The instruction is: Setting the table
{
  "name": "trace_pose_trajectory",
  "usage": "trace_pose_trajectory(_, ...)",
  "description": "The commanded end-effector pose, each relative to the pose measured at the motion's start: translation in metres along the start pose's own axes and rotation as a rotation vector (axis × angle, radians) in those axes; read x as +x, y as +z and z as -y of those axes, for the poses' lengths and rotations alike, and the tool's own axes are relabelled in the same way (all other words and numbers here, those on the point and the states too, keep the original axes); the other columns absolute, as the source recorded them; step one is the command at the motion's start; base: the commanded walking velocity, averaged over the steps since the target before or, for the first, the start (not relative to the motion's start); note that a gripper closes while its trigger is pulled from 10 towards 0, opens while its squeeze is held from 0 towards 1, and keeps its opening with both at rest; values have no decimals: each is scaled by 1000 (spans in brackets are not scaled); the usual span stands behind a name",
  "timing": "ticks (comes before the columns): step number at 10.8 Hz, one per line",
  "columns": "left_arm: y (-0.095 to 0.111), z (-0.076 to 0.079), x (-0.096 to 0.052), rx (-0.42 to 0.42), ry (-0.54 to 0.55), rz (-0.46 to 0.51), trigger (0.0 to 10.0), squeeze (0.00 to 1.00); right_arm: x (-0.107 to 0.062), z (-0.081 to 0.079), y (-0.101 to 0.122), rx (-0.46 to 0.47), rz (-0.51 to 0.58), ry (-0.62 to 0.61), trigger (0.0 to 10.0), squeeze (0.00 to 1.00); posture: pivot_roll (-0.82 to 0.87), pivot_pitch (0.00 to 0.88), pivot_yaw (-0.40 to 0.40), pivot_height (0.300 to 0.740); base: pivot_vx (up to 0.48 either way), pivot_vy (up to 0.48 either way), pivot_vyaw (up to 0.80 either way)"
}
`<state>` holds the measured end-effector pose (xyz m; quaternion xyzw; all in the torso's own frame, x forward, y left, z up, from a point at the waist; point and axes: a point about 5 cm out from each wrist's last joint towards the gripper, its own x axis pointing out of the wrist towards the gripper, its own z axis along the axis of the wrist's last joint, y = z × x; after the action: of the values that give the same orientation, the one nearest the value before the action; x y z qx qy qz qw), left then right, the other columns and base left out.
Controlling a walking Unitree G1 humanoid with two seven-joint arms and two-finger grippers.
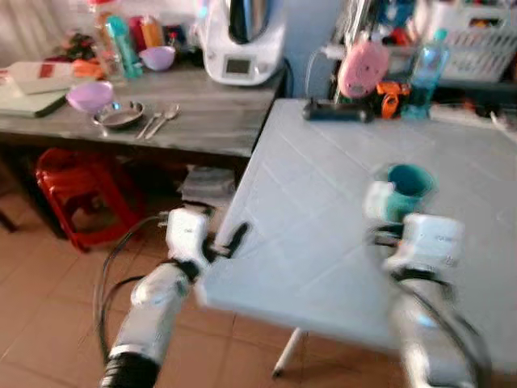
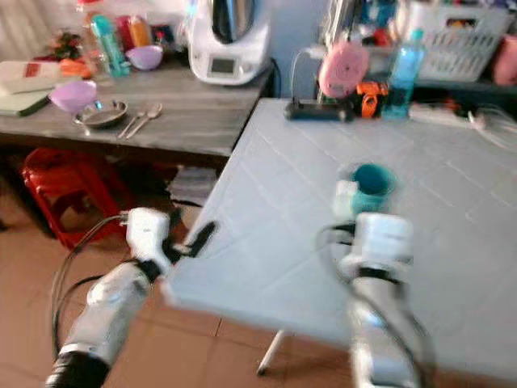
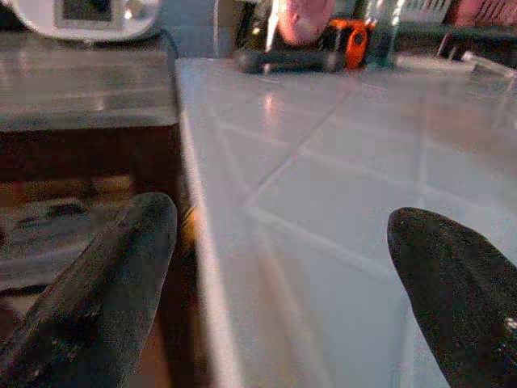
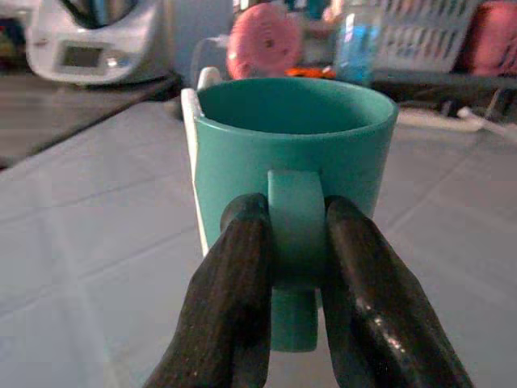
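Teal mug (image 4: 295, 166) sits upright over the pale tiled counter (image 1: 323, 242), its handle pinched between the two black fingers (image 4: 234, 307) of the right end effector (image 4: 296, 242); whether the base touches the surface cannot be told. From the head views the right wrist housing hides only the handle and a small lower part of the mug (image 1: 409, 187), leaving most of it in view.

Left end effector (image 3: 283, 267) is at the counter's near-left corner, fingers spread wide and holding nothing, one finger (image 3: 105, 283) off the edge and the other over the top.

Head views are motion-blurred. No writing is legible anywhere; the panel on the white appliance (image 1: 242, 40) is a grey smudge. Grey side counter (image 1: 202, 121) carries a purple bowl (image 1: 89, 95), a metal dish (image 1: 119, 114) and spoons (image 1: 157, 123). Pink round object (image 1: 363, 69), blue bottle (image 1: 424, 73) and a white basket (image 1: 477, 44) at the far edge are hard to identify further. Red stool (image 1: 77, 190) is partly hidden under the side counter.
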<state>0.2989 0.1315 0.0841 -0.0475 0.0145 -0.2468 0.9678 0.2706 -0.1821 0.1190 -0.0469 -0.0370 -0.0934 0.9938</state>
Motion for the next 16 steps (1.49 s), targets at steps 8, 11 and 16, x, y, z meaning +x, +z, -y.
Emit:
trace_pose_trajectory(8,2,5,5,21,-16,10,10000,0,9,0,13,-9,47,-4,10000,0,-18,0,83,740,0,409,-591)
trace_pose_trajectory(11,2,6,5,22,-16,10,10000,0,9,-1,13,-15,52,-2,10000,0,-15,0,85,740,0,409,-348)
trace_pose_trajectory(16,6,8,9,22,-12,25,10000,0,10,4,13,-37,54,-17,10000,0,-16,0,78,740,0,409,603)
